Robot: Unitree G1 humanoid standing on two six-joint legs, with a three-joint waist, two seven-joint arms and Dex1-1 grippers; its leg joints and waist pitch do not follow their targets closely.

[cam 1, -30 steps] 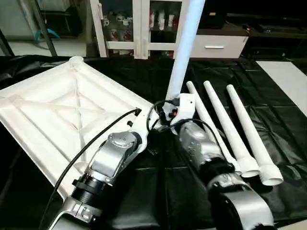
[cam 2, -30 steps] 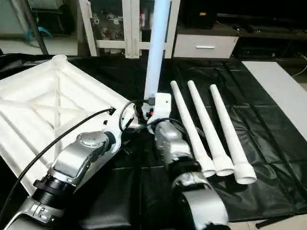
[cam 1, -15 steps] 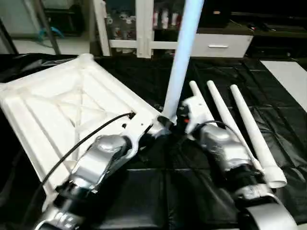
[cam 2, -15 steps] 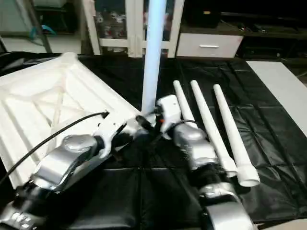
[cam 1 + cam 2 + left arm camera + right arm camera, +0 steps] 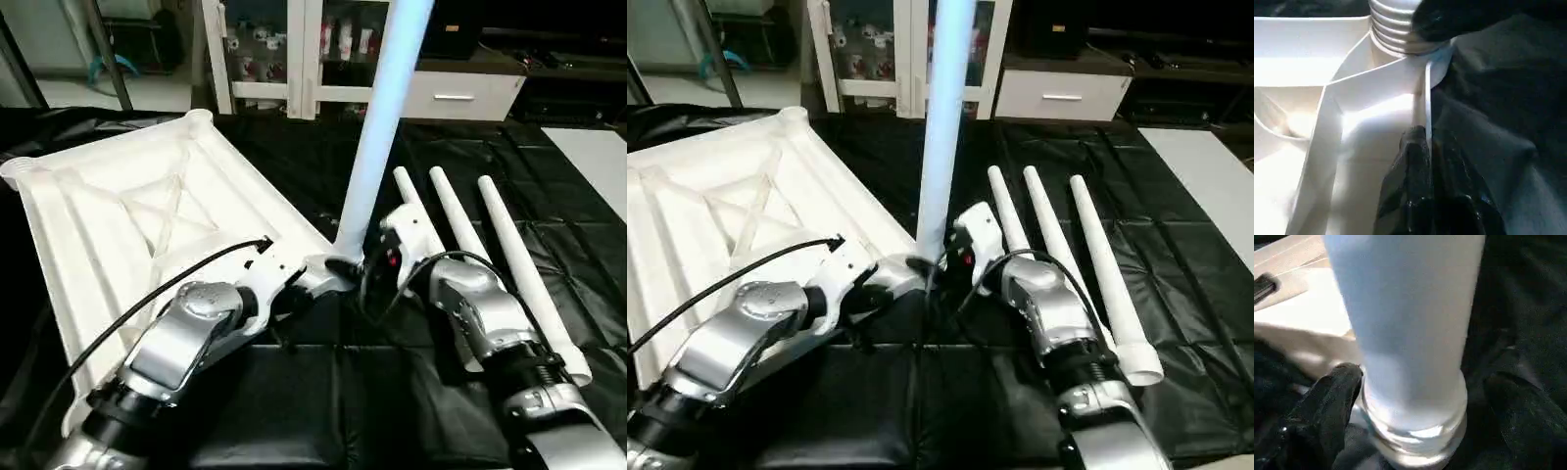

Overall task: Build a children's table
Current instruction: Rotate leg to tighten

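The tabletop (image 5: 147, 225) lies ribbed side up on the black sheet (image 5: 323, 411), filling the head view from 9 to 11 o'clock. From its near corner socket (image 5: 1400, 34) one leg (image 5: 377, 127) rises almost upright toward 12 o'clock. Three more legs (image 5: 490, 255) lie side by side at 3 o'clock.

The left gripper (image 5: 1425, 161) is clenched on the thin edge of the tabletop just beside that socket. The right gripper (image 5: 1410, 401) stands wide open with its fingers (image 5: 1327, 406) on either side of the leg's ribbed base, and I judge it is not pressing on the tube.

Likely risks: the standing leg may be only part seated. With the right jaws spread, a nudge from either forearm could tip it out. The left pinch holds a narrow rim, so the tabletop could slip or swing if the leg gets pushed.

How deep the leg sits in the socket is hidden by the wrists. The leg's top is cut off at the frame edge, and the tabletop's near-left part lies behind the left arm
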